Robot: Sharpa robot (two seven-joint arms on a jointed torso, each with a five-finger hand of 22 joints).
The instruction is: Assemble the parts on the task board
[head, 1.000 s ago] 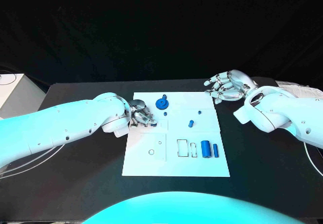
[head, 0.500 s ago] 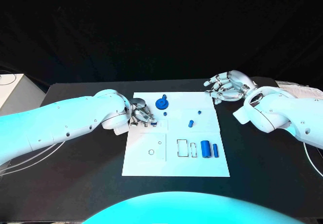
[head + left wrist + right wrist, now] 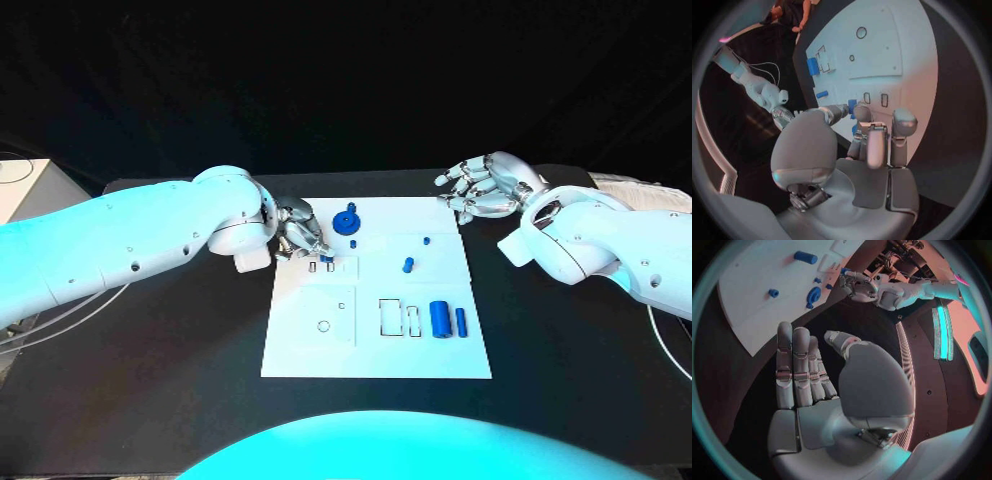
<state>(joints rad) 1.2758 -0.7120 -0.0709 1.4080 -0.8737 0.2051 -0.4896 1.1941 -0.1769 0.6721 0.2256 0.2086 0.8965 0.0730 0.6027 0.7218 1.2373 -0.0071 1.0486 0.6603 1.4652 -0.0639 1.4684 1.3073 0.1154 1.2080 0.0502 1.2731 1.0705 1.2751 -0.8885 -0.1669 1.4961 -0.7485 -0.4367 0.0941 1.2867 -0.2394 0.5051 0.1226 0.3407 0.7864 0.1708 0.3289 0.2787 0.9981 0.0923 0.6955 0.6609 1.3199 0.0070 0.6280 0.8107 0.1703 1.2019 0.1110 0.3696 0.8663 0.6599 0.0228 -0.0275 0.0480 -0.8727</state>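
Leftmost, the left hand [image 3: 300,238] hovers at the task board's [image 3: 378,350] upper left edge, whether it grips anything I cannot tell; blue parts [image 3: 447,320] lie on the board; the right hand [image 3: 483,186] hangs unclenched, holding nothing, beside the far right corner.

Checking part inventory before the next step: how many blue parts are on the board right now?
6 visible. A large round part at the task board far edge, a tiny one below it, another right, a small peg mid-board, two cylinders near-right. The left hand may hide more.
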